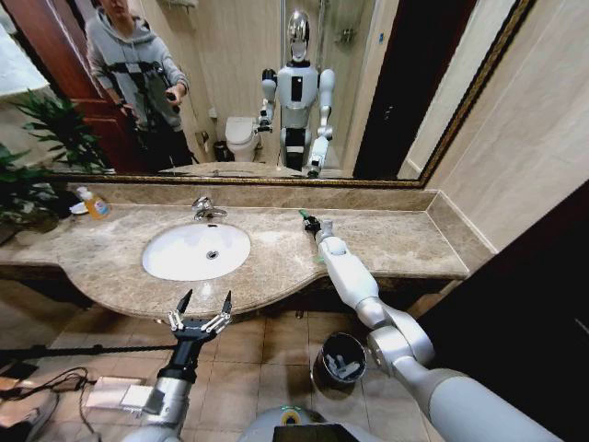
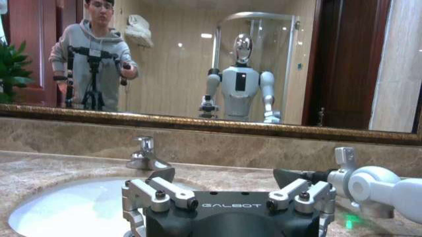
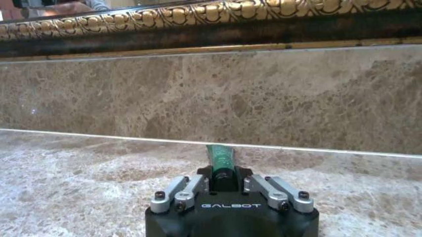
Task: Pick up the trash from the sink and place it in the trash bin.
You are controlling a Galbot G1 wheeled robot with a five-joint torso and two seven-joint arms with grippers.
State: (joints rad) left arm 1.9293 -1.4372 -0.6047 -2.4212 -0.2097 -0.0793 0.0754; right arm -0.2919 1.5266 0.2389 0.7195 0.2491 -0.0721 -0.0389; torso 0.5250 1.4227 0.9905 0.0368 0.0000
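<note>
From the head view, the right gripper (image 1: 308,221) is stretched out over the beige countertop (image 1: 405,241) to the right of the sink (image 1: 195,250), near the backsplash, with a green stick (image 1: 302,214) poking out past its tip toward the mirror (image 1: 276,83). The basin itself looks bare white around its drain. The left gripper (image 1: 203,306) hangs in front of the counter's front edge, below the sink, its two dark fingers spread wide with nothing between them. Down on the tiled floor, between the two arms, stands the trash bin (image 1: 339,359), with pale tube-like pieces lying inside it (this is the one view where the bin can be seen).

The left wrist view looks across the counter at basin height: the left gripper (image 2: 228,180) spread open at the picture's lower edge, the white sink (image 2: 72,207) beyond it, and the chrome faucet (image 2: 145,155) at the rim. The right arm's white wrist (image 2: 376,190) comes in from the side, and a green glow shows on the counter under it.

The right wrist view gives the close look that the others lack: the right gripper (image 3: 223,175) has its fingers drawn narrow around the green stick (image 3: 220,157), clamping its near end. The stick's long axis runs straight out along the gripper's line, its free end pointing toward the marble backsplash (image 3: 211,98), held just above the countertop (image 3: 79,177).
</note>
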